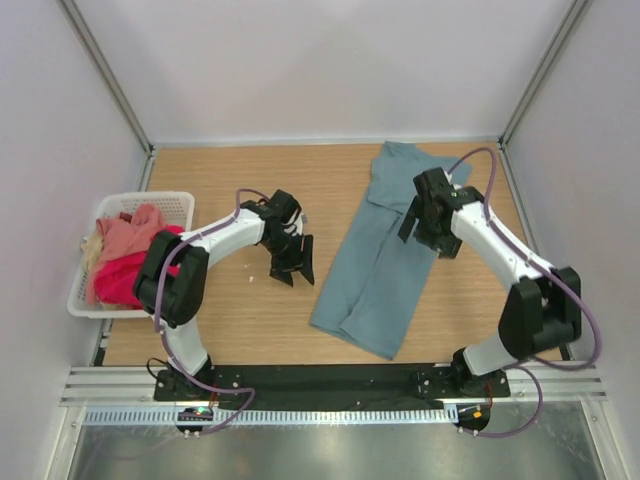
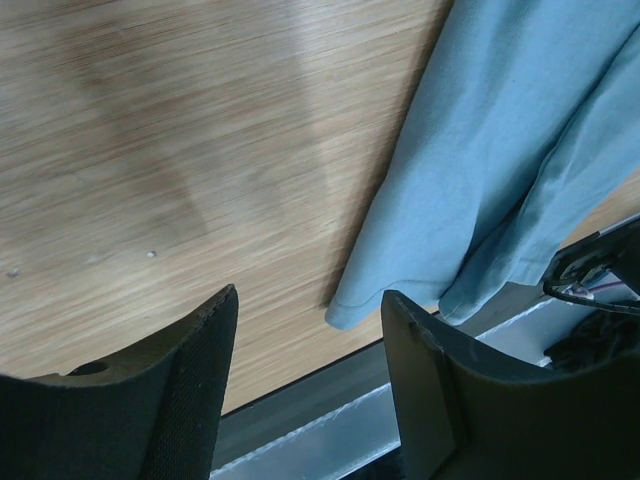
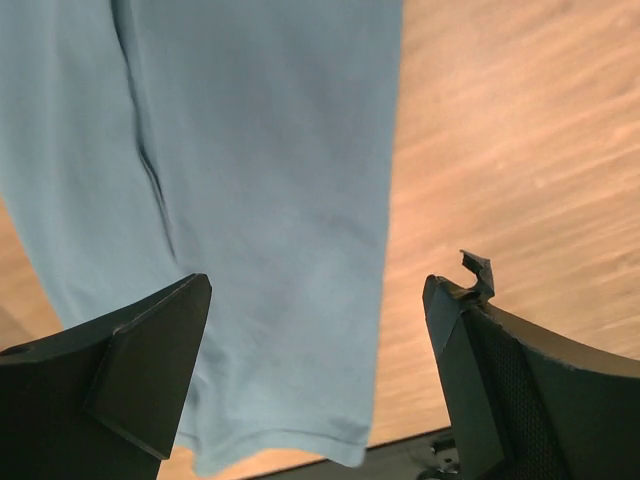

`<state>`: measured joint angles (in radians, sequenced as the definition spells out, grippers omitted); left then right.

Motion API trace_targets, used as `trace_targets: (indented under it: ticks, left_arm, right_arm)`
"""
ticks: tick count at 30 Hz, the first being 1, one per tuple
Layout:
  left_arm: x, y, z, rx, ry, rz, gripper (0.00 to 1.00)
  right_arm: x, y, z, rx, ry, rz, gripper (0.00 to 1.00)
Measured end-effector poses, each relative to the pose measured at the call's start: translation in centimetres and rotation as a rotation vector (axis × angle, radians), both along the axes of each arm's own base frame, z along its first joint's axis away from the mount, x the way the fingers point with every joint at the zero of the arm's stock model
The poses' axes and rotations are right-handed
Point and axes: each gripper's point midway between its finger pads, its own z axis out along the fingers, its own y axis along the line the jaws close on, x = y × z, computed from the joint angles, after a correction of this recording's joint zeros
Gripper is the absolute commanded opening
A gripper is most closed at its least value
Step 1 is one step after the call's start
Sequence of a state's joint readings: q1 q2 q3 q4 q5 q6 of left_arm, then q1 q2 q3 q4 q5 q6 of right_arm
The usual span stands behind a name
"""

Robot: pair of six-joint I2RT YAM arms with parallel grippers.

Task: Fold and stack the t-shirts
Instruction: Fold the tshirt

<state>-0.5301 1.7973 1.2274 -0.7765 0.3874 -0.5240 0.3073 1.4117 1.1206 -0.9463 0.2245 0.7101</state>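
Saw a large muted grey-teal cloth t-shirt [image 1: 385,250] laid out as a long, narrow strip on the right half of the light wooden table [image 1: 230,320], running slantwise from the far edge toward the near middle. Found the right gripper [image 1: 425,238] hanging over the strip's far part, jaws spread wide and gripping nothing, with cloth and bare wood below its fingers in the wrist view. Found the left gripper [image 1: 293,275] over bare wood just beside the shirt's left edge, likewise parted and empty-handed. Noted a white plastic slotted basket [image 1: 170,197] at the table's left edge, holding a salmon pink shirt [image 1: 130,235], a bright crimson-pink shirt [image 1: 120,280] and some cream cloth [image 1: 92,245], all heaped unfolded.
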Motion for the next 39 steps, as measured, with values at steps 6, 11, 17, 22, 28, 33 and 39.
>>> trace_targets:
  ticks: [6,11,17,22,28,33,39]
  left_arm:
    - [-0.7,-0.7,-0.6,-0.018,0.013,-0.026,0.61]
    - [-1.2,-0.5,-0.1,-0.022,0.003,-0.030,0.61]
    - [-1.4,0.1,2.5,-0.031,-0.065,-0.026,0.61]
    - [-2.4,1.1,3.3,-0.020,-0.094,-0.014,0.61]
    - [-2.7,2.3,3.7,0.010,-0.105,0.014,0.61]
    - [-2.0,3.4,3.6,0.026,-0.103,0.051,0.61]
    - [-1.9,3.5,3.6,0.006,-0.094,0.064,0.62]
  right_arm:
    - [12.1,-0.3,0.4,-0.044,-0.079,-0.068,0.95]
    - [21.9,0.0,-1.8,-0.093,-0.130,-0.073,0.95]
    - [27.5,-0.5,-5.9,-0.171,-0.141,-0.042,0.95]
    - [28.0,-0.4,-8.1,-0.212,-0.114,0.026,0.92]
    - [30.2,3.0,-8.2,-0.226,-0.169,0.153,0.91]
    - [30.7,11.1,-8.2,-0.153,-0.246,0.287,0.91]
    - [28.9,17.9,-8.0,-0.041,-0.266,0.352,0.93]
